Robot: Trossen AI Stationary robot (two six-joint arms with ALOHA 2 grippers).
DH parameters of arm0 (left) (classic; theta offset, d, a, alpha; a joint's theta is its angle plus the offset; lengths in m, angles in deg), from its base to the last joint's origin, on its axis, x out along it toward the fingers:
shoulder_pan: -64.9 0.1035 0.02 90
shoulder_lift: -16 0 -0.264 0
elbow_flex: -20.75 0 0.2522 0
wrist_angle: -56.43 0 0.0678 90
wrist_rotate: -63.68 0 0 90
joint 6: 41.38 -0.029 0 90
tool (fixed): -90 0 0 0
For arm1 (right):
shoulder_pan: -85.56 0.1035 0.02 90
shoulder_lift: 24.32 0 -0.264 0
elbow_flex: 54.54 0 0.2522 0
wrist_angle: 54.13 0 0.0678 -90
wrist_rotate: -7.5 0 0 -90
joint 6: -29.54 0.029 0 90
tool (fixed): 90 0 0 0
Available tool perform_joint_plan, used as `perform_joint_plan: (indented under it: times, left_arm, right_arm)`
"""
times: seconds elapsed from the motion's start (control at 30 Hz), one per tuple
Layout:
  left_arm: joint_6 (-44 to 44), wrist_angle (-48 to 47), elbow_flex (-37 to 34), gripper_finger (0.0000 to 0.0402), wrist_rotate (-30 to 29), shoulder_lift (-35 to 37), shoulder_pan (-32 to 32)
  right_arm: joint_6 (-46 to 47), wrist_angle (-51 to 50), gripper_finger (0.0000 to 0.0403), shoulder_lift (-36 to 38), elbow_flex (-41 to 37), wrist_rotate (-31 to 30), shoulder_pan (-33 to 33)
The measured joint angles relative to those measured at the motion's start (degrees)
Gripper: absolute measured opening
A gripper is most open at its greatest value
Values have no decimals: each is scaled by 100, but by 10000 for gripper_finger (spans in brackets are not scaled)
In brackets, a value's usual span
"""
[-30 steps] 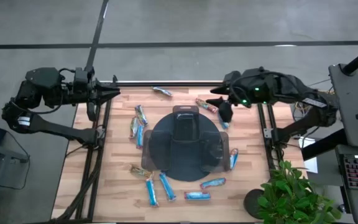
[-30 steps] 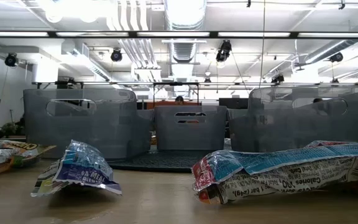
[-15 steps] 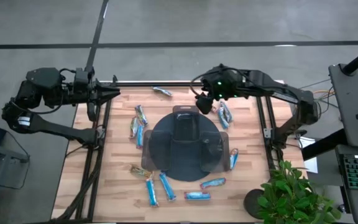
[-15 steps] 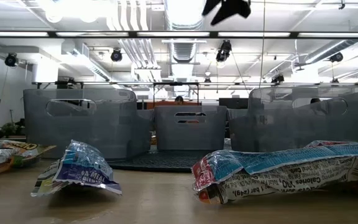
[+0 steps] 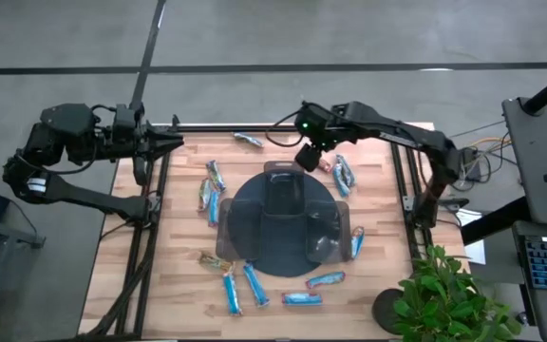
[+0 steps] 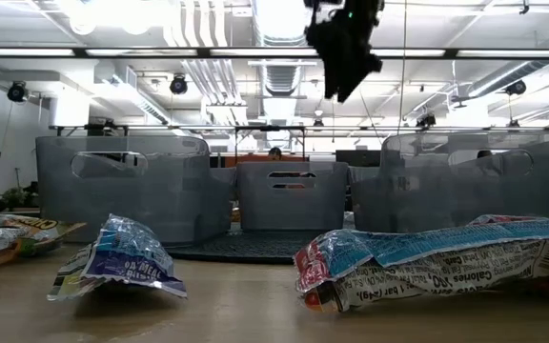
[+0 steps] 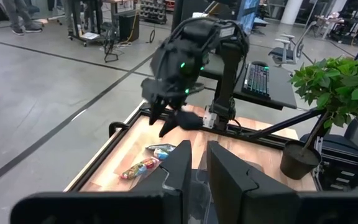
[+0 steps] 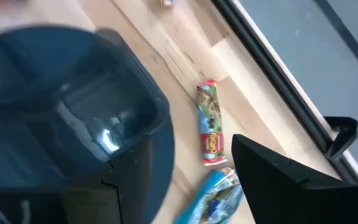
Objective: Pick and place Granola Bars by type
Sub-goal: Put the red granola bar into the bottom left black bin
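Overhead down onto table (image 5: 183, 285), low level across it, both sharing tray (image 5: 245, 237).

A round tray (image 5: 245, 249) sits at the middle of the table (image 5: 378, 275), carrying bins (image 5: 283, 195). The Granola Bars ring it: one (image 5: 248, 140) by the far edge, a cluster (image 5: 212, 190) between the tray and the left edge, several (image 5: 254, 283) along the near edge, one (image 5: 357, 242) toward the right edge, and a few (image 5: 342, 175) toward the far right corner. The right gripper (image 5: 310, 157) hangs above the tray's far rim, just beside those far-right bars. The left gripper (image 5: 171, 141) rests at the table's far left corner. A potted plant (image 5: 449, 299) stands on the near right corner.
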Motion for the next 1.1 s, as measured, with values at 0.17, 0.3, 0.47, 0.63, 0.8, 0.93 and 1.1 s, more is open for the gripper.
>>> perform_joint_plan:
  times: [0.17,0.3,0.47,0.63,0.8,0.93,1.1]
  left_arm:
    - [101,-8,0,35,1,0,-1]
    - [155,-18,0,35,-1,0,-1]
    - [268,-38,0,35,0,0,1]
    - [273,-38,0,35,1,2,-1]
    - [285,-38,0,35,0,2,-1]
    - [321,-38,0,35,-1,0,-1]
    - [336,-37,0,35,1,-4,0]
  right_arm:
    - [-440,-22,212,-393,-2,146,-254]
    - [-595,-53,212,-581,-13,241,-521]
    - [-770,-17,212,-722,-13,645,-922]
    - [-791,-12,212,-820,-15,820,-1200]
    - [-731,-14,212,-929,-32,1098,-1313]
    - [-720,27,212,-1025,-211,1066,-1326]
    - [-840,290,212,-1096,-704,848,-1352]
